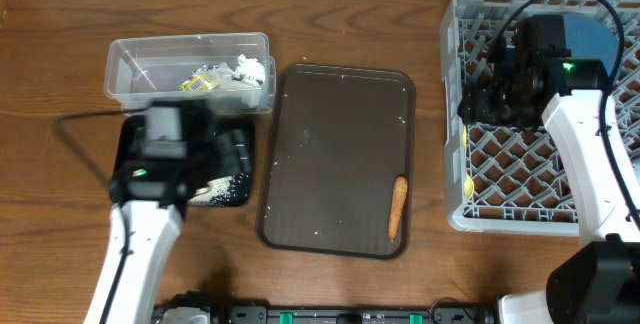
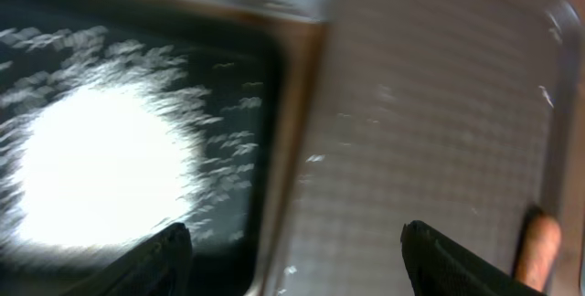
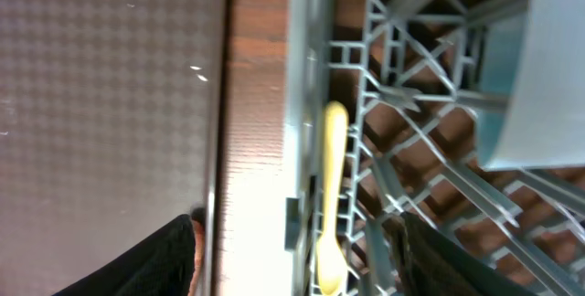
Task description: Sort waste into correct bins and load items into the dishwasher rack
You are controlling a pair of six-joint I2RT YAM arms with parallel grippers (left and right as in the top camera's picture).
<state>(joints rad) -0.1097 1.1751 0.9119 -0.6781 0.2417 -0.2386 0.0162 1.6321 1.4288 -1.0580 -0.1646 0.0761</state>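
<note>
From the near edge the left arm reaches over the black tray [image 2: 259, 69], left gripper [image 2: 294, 259] spread and empty above heaped rice grains [image 2: 101, 163]. The carrot [image 1: 398, 207] lies on the brown serving tray [image 1: 340, 144]. Farther out, the right arm bends over the dishwasher rack [image 1: 510, 221], right gripper [image 3: 292, 261] wide apart above the spoon [image 3: 331, 186].

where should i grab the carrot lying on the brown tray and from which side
Grip the carrot around its middle, coming straight down from above and closing across its narrow width. It lies flat and nearly lengthwise on the brown tray, close to the tray's right edge, so a sideways approach would likely have little room.
</note>
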